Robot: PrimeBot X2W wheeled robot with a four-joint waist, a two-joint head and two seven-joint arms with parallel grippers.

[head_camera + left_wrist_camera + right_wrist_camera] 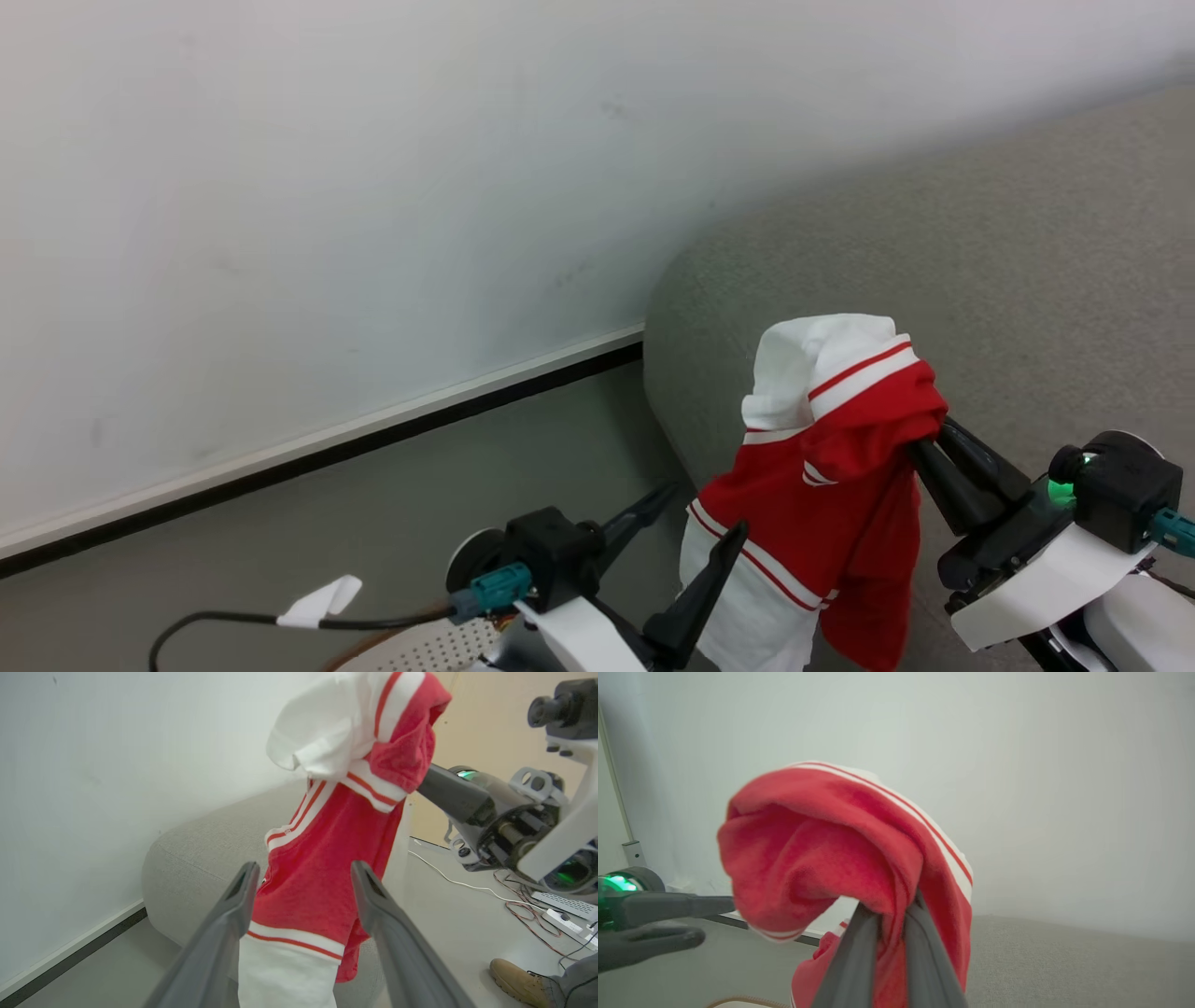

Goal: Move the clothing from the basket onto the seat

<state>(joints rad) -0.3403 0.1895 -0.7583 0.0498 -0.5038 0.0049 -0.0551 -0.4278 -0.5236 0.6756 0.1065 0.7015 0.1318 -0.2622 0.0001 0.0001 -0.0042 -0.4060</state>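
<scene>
Clothing [822, 485], red with white stripes, hangs pinched in the right gripper [924, 443] by the corner of the grey seat [980, 280]; the left gripper [707, 507] stands wide open and empty near its lower hem

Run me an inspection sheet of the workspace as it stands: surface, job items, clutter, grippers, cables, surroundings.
Surface: grey seat, bare where visible.
Job's things: red-and-white clothing hangs in the air by the seat's corner, not laid down; basket edge at the head view's bottom.
Clutter: nothing seen.
Grippers: right gripper shut on the clothing's top; left gripper open beside the lower part, holding nothing.
Cables: black cable with a white tag at the left wrist; white cable and power strip on the floor.
Surroundings: white wall, grey floor, a person's boot.
</scene>
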